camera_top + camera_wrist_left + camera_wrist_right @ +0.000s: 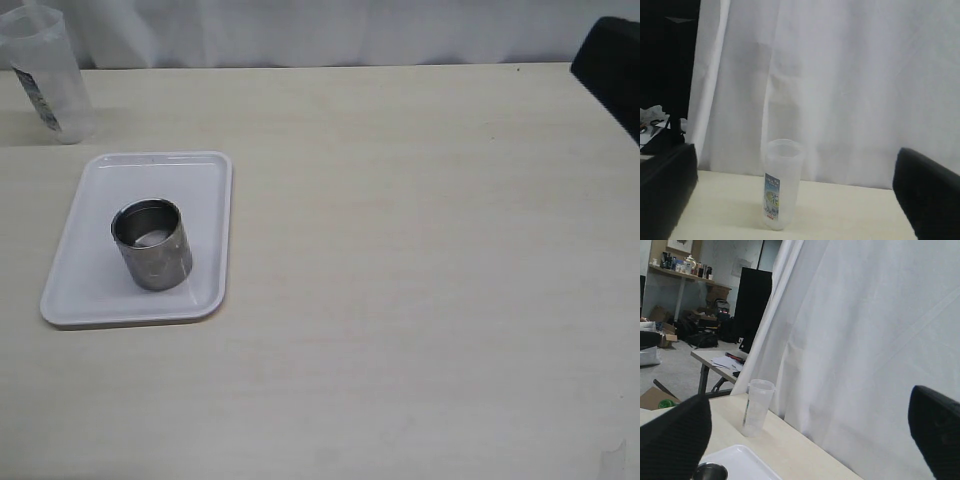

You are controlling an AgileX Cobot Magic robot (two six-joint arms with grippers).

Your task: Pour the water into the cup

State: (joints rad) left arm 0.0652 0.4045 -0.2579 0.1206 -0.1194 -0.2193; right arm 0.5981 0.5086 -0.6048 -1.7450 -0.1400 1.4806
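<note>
Steel cup point(151, 243) stands upright on the white tray point(95, 300), left side of the table point(420, 300). There's a shiny patch at its bottom, can't tell if that's water. Clear plastic beaker point(48, 75) is upright behind the tray, apart from it, by the curtain point(350, 30). Left gripper point(795, 200) has fingers wide apart, gripping nothing, w/ the beaker ahead of it; right gripper point(805, 440) is spread the same, empty
</note>
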